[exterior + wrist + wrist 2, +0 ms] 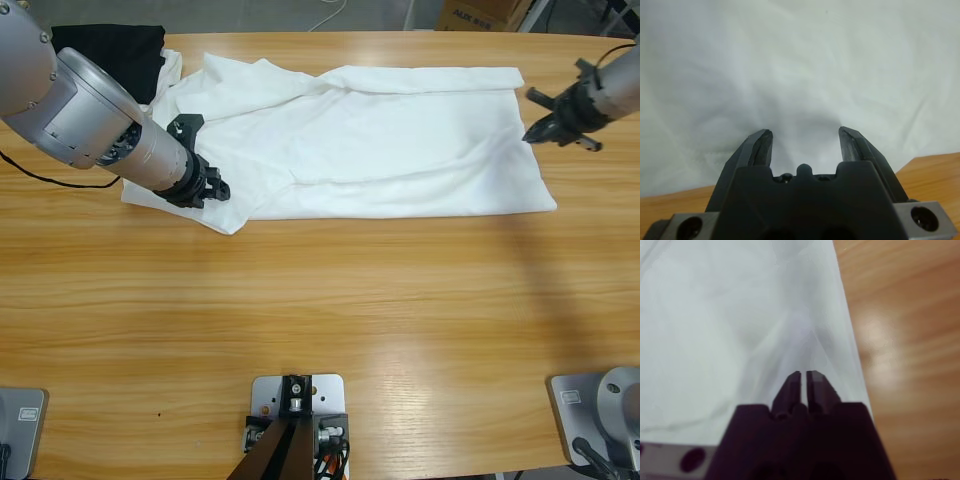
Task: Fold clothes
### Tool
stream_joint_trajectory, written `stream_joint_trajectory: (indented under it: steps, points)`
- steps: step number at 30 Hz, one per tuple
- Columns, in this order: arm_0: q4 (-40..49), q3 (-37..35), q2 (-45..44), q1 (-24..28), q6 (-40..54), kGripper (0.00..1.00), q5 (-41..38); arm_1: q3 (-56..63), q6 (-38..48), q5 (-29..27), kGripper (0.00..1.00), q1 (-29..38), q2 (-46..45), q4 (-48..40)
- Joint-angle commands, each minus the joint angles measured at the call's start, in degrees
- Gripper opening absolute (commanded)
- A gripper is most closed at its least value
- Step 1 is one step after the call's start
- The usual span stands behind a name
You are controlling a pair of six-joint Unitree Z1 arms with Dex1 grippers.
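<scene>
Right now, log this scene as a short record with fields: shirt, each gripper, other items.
shirt: white T-shirt spread across the far half of the wooden table, partly folded over itself
left gripper: left gripper at the shirt's left edge, fingers apart over the cloth, nothing between them
right gripper: right gripper at the shirt's right edge, fingers above the fabric, holding nothing
other items: black garment at the far left corner, next to the shirt
</scene>
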Motion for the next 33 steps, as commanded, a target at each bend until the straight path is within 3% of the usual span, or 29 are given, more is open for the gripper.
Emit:
stream_joint_trajectory:
  steps: [1,6,13,22,33]
  points:
    - [0.70,-0.90,1.66,1.05,-0.57,0.526,-0.30,8.88,-3.60,3.91,0.977,-0.78,-2.69,0.86]
    - [1.21,-1.07,1.57,1.05,-0.57,0.526,-0.30,9.19,-6.13,4.26,0.973,-5.10,-1.44,-0.47]
    - [1.41,-1.65,1.93,1.05,-0.57,0.526,-0.39,9.35,-7.52,4.82,0.956,-5.54,-1.25,-1.44]
    - [1.50,-1.92,2.31,1.05,-0.57,0.526,-0.48,12.50,-8.26,10.18,0.605,-5.54,-0.94,-5.64]
    - [1.50,-2.39,2.86,1.05,-0.57,0.526,-0.48,13.71,-8.66,9.93,0.607,-5.54,-0.92,-7.68]
